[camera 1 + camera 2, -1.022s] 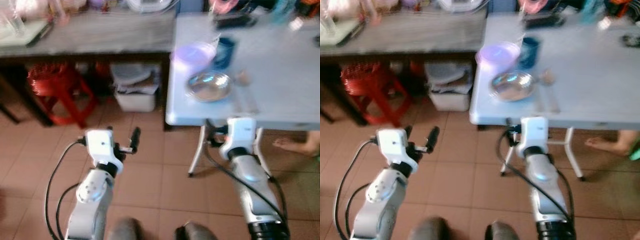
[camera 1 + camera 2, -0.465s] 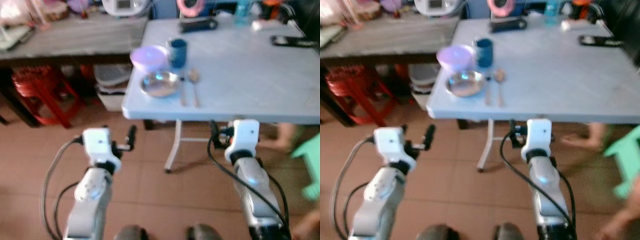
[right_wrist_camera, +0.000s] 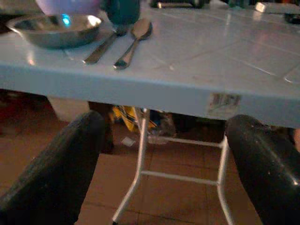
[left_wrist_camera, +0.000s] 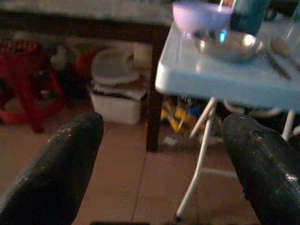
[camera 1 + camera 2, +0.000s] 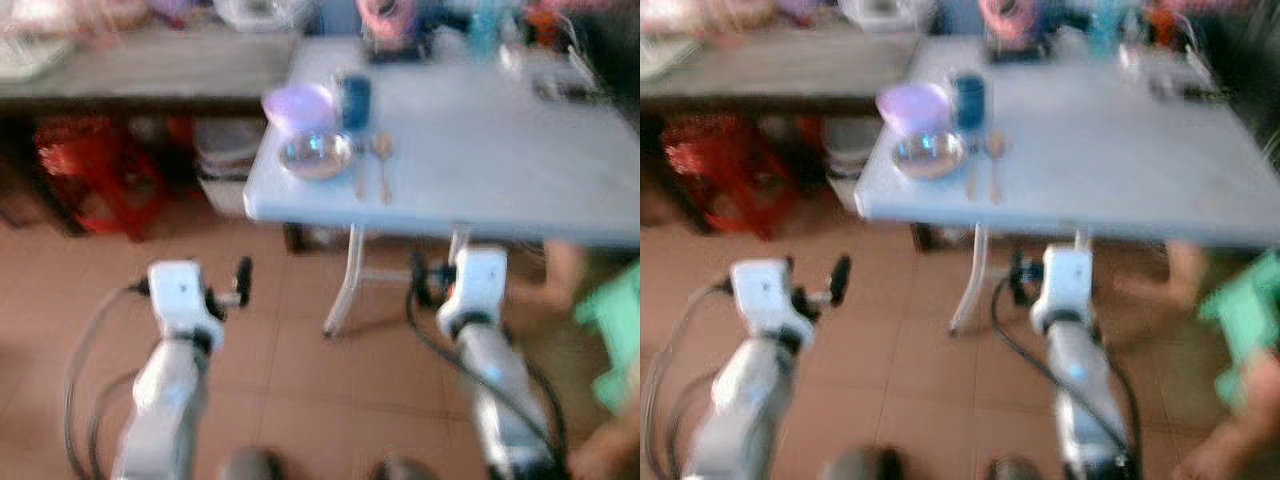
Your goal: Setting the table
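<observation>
A light blue folding table stands ahead of me. At its near left corner sit a steel dish, a purple bowl and a dark blue cup, with a spoon and a second utensil beside the dish. My left gripper hangs open and empty over the floor, left of the table. Below the table's front edge my right gripper is held open and empty. Both eye views are blurred.
A grey-topped side table at the left has a red stool and white containers beneath it. A person's foot and something green are at the right. Clutter lies at the table's far edge.
The whole picture has swung to the left and blurred, so the camera moved; the blue table now sits more centrally. Both arms have moved, with open fingers.
</observation>
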Robot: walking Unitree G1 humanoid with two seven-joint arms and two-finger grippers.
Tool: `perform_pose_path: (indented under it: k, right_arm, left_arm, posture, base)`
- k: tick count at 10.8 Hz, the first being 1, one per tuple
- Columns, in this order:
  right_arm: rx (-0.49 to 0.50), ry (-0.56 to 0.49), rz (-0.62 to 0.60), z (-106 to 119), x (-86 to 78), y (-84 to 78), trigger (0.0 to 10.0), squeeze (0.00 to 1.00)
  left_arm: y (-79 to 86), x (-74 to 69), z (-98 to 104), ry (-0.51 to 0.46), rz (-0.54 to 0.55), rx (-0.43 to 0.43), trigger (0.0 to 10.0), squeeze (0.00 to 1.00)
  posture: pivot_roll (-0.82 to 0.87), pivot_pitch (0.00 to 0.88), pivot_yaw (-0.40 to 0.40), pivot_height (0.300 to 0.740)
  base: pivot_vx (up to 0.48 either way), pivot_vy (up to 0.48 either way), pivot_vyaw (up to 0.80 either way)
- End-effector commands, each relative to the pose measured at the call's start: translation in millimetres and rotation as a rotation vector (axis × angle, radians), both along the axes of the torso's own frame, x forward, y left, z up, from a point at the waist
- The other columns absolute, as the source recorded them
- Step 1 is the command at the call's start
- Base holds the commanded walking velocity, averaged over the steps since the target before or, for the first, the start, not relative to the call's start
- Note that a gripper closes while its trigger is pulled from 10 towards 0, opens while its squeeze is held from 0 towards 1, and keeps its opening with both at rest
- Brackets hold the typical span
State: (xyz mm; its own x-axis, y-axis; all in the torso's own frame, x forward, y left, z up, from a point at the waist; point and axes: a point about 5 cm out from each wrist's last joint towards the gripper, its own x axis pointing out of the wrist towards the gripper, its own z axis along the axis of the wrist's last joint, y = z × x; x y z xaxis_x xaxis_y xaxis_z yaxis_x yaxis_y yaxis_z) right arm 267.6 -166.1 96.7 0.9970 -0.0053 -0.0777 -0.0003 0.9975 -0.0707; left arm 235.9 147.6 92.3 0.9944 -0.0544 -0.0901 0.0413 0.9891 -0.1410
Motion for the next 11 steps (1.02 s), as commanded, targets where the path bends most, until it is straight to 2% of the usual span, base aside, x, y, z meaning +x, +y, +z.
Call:
perform_pose_path:
  k: [1,11]
  right_arm:
    - [0.005,-0.006,-0.006,2.3,0.4,0.5,10.0,0.00]
    - [0.005,-0.006,-0.006,2.3,0.4,0.5,10.0,0.00]
  left_arm:
    - [1.9,3.1,3.9,-0.015,0.005,0.020,10.0,0.00]
    - [1.9,3.1,3.9,-0.015,0.005,0.020,10.0,0.00]
  posture:
    - [0.04,0.068,0.070,0.740]
    - [0.04,0.068,0.070,0.740]
  base:
    - [0.000,0.000,0.00]
    - [0.000,0.000,0.00]
